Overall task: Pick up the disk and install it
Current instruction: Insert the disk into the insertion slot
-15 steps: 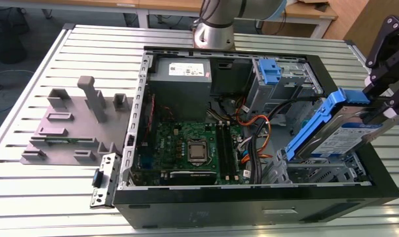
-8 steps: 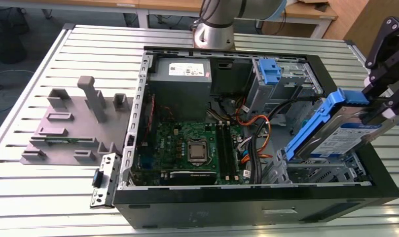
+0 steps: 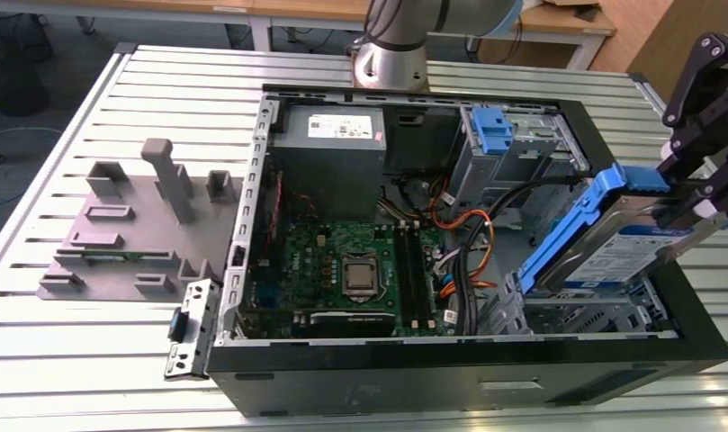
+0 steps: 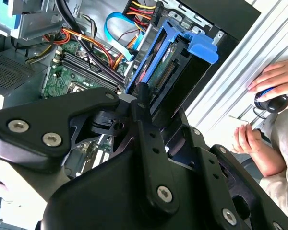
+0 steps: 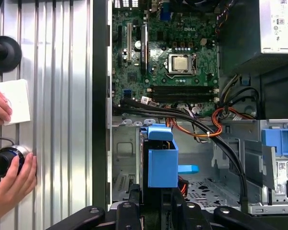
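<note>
End effector (image 3: 687,211) closed on the disk (image 3: 612,245), which is held tilted over the drive bay (image 3: 592,319) beneath, seemingly for angled entry

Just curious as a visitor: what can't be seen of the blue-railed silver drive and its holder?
- Flat silver-grey hard drive with blue plastic rails: label unseen, end-on in the first wrist view.
- Black metal gripper: cut off by the exterior view's right edge.
- Jaws' contact points: hidden by its links, second wrist view.
</note>
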`<act>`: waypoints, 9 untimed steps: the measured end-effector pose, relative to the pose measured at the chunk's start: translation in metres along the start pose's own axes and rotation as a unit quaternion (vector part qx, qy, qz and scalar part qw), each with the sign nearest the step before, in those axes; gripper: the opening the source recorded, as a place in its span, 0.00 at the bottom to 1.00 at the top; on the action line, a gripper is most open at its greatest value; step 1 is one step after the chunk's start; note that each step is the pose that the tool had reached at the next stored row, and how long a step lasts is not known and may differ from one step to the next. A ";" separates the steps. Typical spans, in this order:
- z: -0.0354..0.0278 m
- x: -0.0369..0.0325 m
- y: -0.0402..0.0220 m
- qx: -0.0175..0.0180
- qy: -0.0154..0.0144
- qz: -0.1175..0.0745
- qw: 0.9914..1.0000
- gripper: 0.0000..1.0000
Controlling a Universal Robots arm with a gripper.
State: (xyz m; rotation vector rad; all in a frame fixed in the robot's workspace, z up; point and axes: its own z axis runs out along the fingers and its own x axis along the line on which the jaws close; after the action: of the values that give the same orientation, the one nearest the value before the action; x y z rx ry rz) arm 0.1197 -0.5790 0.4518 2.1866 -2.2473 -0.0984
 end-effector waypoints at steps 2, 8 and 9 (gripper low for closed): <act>0.0012 0.0000 0.0000 0.000 0.000 0.000 1.000 0.35; 0.0081 0.0003 -0.0003 0.000 0.000 0.000 1.000 0.35; 0.0096 0.0004 -0.0004 0.000 0.000 0.000 1.000 0.35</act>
State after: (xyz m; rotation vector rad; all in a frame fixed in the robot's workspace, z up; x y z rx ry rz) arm 0.1196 -0.5790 0.4421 2.1867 -2.2473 -0.0985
